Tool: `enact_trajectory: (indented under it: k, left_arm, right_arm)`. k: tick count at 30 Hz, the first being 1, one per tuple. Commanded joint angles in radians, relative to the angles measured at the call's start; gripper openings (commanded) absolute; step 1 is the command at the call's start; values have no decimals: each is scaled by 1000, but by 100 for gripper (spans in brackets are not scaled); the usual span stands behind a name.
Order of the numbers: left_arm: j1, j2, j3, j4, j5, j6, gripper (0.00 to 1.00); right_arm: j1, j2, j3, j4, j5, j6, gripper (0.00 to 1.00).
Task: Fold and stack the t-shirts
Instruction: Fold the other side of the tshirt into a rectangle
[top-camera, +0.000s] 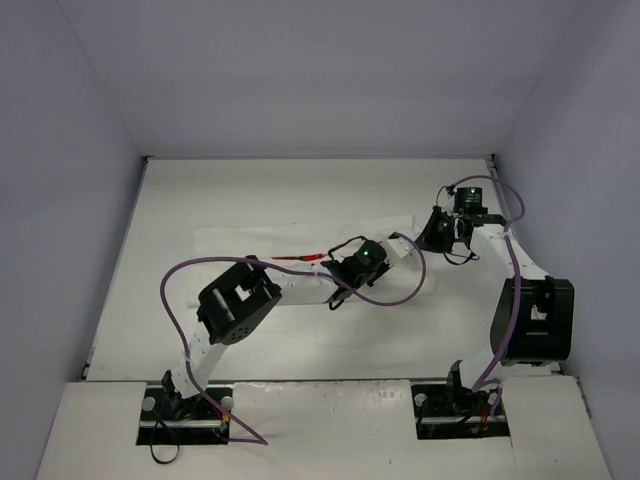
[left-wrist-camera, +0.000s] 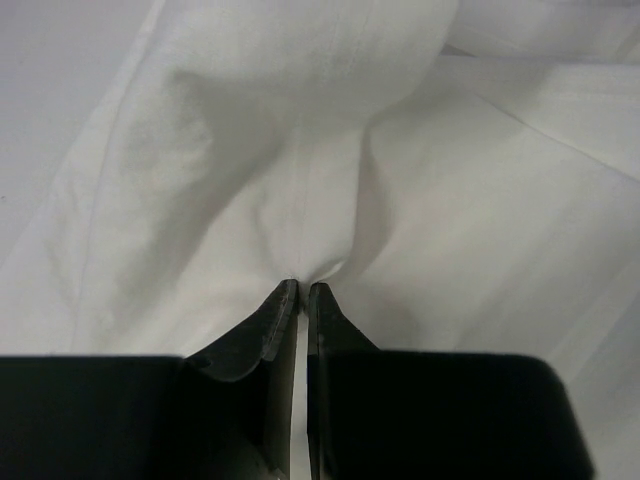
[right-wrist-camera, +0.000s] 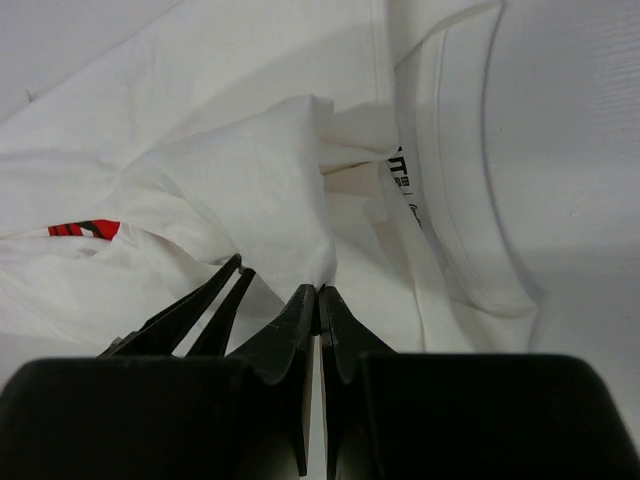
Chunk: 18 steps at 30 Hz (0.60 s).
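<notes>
White t-shirt (right-wrist-camera: 250, 170): we note left gripper (left-wrist-camera: 302, 288) and right gripper (right-wrist-camera: 318, 292) clamped on thin folds; uneven pulling could slip one free.

The right gripper (right-wrist-camera: 318, 292) is seen from just behind, its two dark fingers (right-wrist-camera: 290, 335) pressed together at the tips. A raised fold of the white t-shirt (right-wrist-camera: 240, 190) is pinched between them, and the cloth is drawn up into a peak just beyond the tips. To the right, the ribbed neck collar (right-wrist-camera: 455, 230) is laid out in a long curve, and a small dark printed neck label (right-wrist-camera: 401, 172) is shown just inside it. At the left edge, a sliver of the red graphic (right-wrist-camera: 84, 229) is caught among the creases. The dark fingers of the left gripper are seen at the cloth just left of the fingers. Bare white table (right-wrist-camera: 60, 40) is glimpsed in the top left corner.
</notes>
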Motion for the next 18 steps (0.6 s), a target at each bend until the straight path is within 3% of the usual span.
enact_trajectory:
  k: [1,18]
  left_arm:
    - [22,-145,-9,29,-17,18,0]
    - [52,-309,-112,-27,74,10,0]
  right_arm:
    - [-4,-52,-7,20,18,-10,0]
    - [0,-153,-123,19,105,-12,0]
